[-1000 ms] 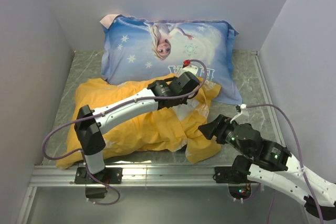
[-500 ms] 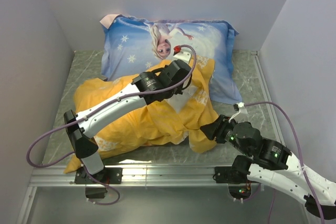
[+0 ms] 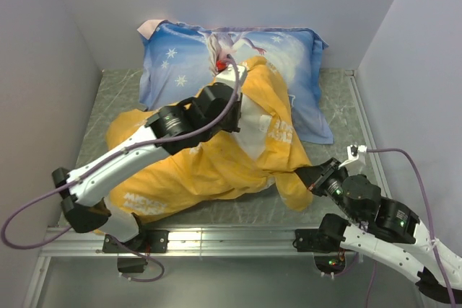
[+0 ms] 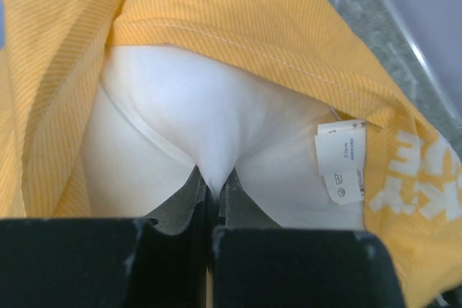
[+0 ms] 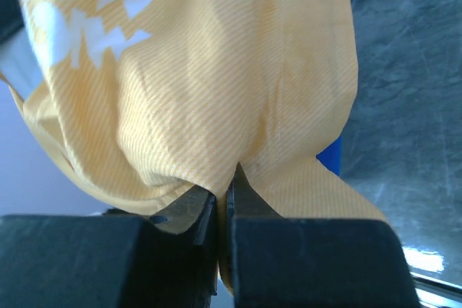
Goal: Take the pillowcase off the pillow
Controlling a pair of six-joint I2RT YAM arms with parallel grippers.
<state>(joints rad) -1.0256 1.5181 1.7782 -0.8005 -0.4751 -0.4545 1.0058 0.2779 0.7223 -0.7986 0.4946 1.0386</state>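
left gripper (image 4: 213,178), pinched on the pillow (image 4: 216,113), has risen and travelled toward the back wall, and its arm now reaches further out. the case (image 3: 209,167) has been drawn up with it, from a low heap into a tall ridge overlapping the blue pillow (image 3: 180,63). white pillow now shows at the case's mouth. right gripper (image 5: 224,191), gaping a second ago, has closed on the case's near right corner and shifted right.

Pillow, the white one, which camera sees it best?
The left wrist view: the white pillow fills the middle, peeking out of the yellow pillowcase, with its tag showing. The top view shows just a white strip between yellow folds. The right wrist view shows pillowcase fabric, no clear pillow.
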